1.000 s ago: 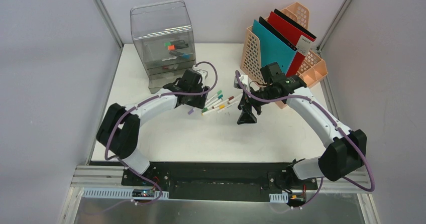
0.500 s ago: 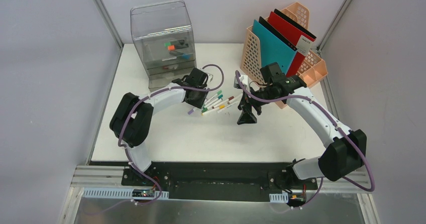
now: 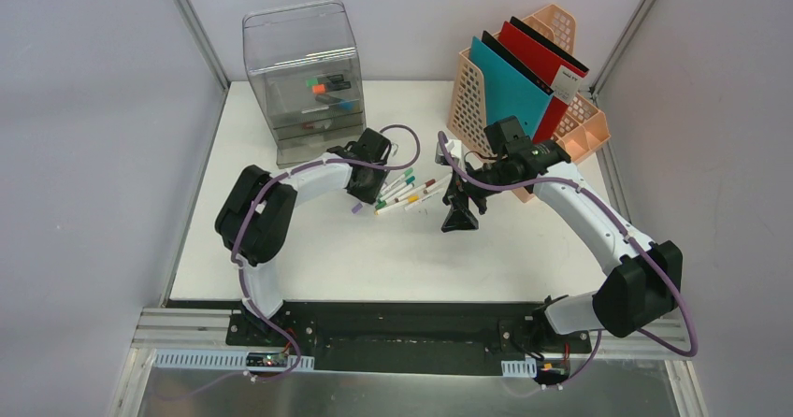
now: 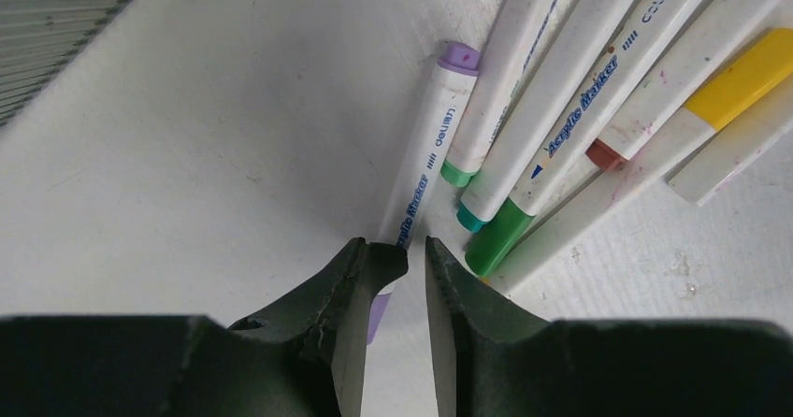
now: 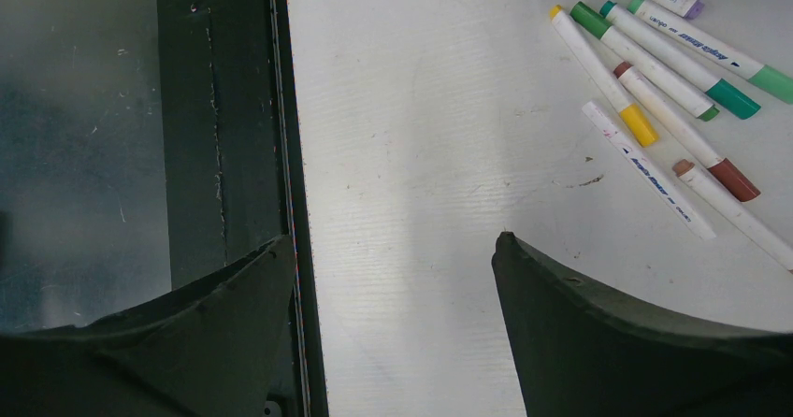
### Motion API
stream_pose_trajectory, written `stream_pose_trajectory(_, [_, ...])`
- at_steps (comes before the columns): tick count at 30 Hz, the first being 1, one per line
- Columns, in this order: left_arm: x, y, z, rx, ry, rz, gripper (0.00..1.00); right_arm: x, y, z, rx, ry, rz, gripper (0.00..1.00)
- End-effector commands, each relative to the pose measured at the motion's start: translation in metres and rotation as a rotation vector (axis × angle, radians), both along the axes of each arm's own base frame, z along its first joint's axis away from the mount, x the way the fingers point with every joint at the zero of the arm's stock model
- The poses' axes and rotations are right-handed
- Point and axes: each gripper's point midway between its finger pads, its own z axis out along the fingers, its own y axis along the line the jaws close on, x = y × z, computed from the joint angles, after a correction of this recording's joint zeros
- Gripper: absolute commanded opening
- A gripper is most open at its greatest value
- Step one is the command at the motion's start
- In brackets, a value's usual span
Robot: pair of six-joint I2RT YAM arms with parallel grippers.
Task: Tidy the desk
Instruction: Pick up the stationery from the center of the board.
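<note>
On the white desk [image 3: 374, 258] a loose bunch of several markers [image 3: 407, 193] lies mid-table. My left gripper [image 3: 367, 188] sits low at the bunch's left end. In the left wrist view its jaws [image 4: 417, 249] have narrowed onto the purple-capped marker [image 4: 425, 155]. That marker's lower end shows between the fingers, and the part just above it is partly covered by the left fingertip. The marker still rests on the desk beside the green, teal and yellow ones [image 4: 561, 118]. My right gripper [image 3: 458, 213] hovers right of the bunch, open and empty [image 5: 393, 239], with the markers [image 5: 655, 90] at its upper right.
A clear plastic drawer unit [image 3: 304, 80] stands at the back left. A peach file organizer [image 3: 570, 122] with teal and red folders stands at the back right. The black and aluminium rail [image 3: 393, 328] runs along the near edge. Grey walls close both sides.
The left jaws have narrowed round the purple marker, and the left arm's elbow has swung right and forward. The marker has not shifted. The right arm is still.
</note>
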Motion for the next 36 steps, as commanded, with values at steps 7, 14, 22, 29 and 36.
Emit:
stream_pose_trajectory(7, [0.006, 0.001, 0.002, 0.029, -0.023, -0.006, 0.24, 0.006, 0.003, 0.013, 0.026, -0.056, 0.017, 0.81])
stream_pose_trajectory(14, [0.001, 0.003, 0.0, 0.032, -0.013, -0.003, 0.04, 0.006, 0.003, 0.013, 0.026, -0.055, 0.018, 0.81])
stream_pose_trajectory(22, [-0.001, 0.003, 0.019, -0.014, -0.06, 0.014, 0.0, 0.006, 0.003, 0.013, 0.026, -0.054, 0.018, 0.81])
stream_pose_trajectory(29, [-0.007, 0.008, 0.04, -0.08, -0.129, 0.1, 0.0, 0.005, 0.003, 0.013, 0.027, -0.055, 0.02, 0.81])
stream_pose_trajectory(36, [-0.011, 0.01, 0.064, -0.222, -0.242, 0.208, 0.0, 0.005, 0.003, 0.014, 0.03, -0.055, 0.021, 0.81])
